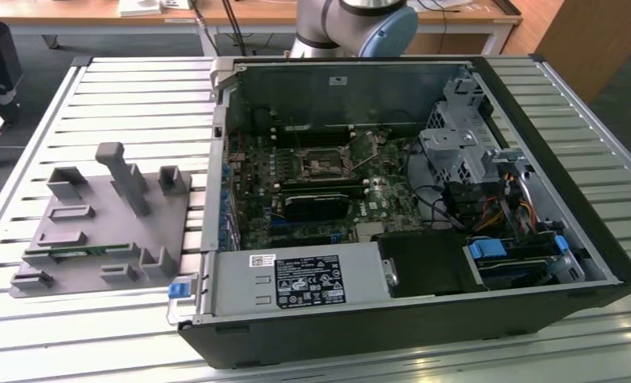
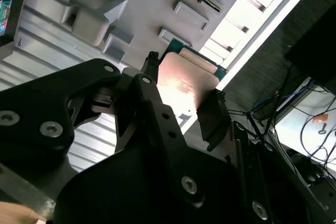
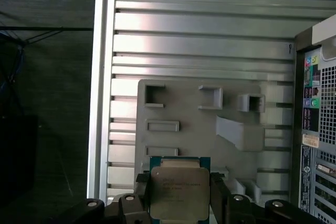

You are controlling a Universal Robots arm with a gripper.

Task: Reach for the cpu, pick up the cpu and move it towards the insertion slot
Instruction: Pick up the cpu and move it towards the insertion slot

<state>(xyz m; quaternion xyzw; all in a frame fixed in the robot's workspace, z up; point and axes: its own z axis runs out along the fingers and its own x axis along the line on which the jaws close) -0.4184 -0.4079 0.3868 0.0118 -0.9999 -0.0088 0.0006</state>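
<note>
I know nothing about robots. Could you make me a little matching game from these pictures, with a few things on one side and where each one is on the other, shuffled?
Things:
1. cpu
2. insertion slot
3. grey fixture
4. green memory stick

Places:
A. on the motherboard inside the open computer case
B. in a pocket along the fixture's edge nearest the exterior camera
C. held between the fingers of the gripper
D. on the slatted table, at the exterior view's left of the case

Pairs: 1-C, 2-A, 3-D, 4-B.
</note>
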